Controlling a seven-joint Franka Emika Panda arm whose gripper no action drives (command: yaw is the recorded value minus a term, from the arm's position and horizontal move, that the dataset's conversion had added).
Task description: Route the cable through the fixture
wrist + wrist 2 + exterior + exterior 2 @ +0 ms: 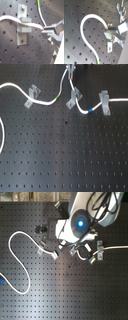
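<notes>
The white cable (45, 102) runs from the first exterior view's left through a slanted grey clip (32, 96), past its green band (59, 96), and arches up to my gripper (72, 80). From there it drops into the middle fixture (75, 98), passes its blue band (89, 110) and reaches a third clip (105, 102). In the first wrist view the cable (30, 24) lies in the fixture's (23, 27) slot. The gripper (45, 30) is shut on the cable just beside the fixture. The second wrist view shows the cable's arch (85, 21) leaving the gripper (108, 32).
Everything sits on a black perforated breadboard (65, 159). The arm's body (80, 223) covers the area above the middle clip in the second exterior view. A wide slack loop of cable (15, 257) lies at the second exterior view's left, with a blue object (2, 282) at the edge.
</notes>
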